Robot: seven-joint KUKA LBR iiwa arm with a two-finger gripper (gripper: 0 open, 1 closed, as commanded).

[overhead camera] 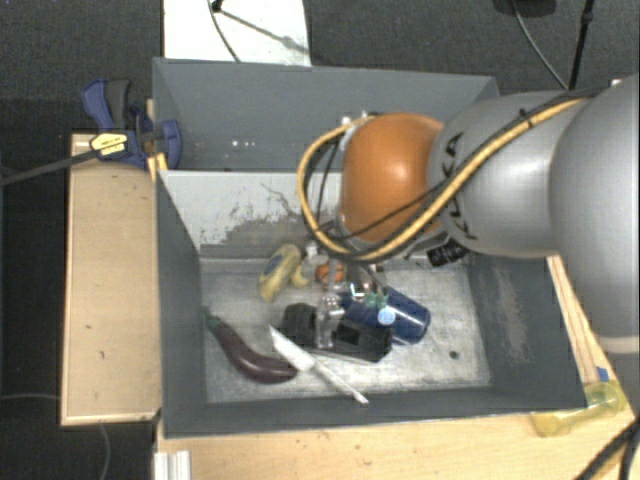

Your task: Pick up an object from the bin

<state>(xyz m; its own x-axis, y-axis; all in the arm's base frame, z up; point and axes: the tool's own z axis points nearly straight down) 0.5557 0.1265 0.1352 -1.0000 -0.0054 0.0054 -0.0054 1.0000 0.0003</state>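
Note:
My gripper (pixel 331 313) hangs low in the middle of the bin, right over a black blocky thing (pixel 352 339). A blue cylinder (pixel 403 317) lies against that black thing's right side, just right of the gripper. A white stick-like thing (pixel 318 366) slants from the black thing's left end toward the front wall. Nothing shows as held.
A dark purple toy eggplant (pixel 249 353) lies at the front left. A pale yellow banana-shaped thing (pixel 279 270) rests near the back wall, with a small orange piece (pixel 322 266) beside it. The arm and its orange cover hide the bin's back right.

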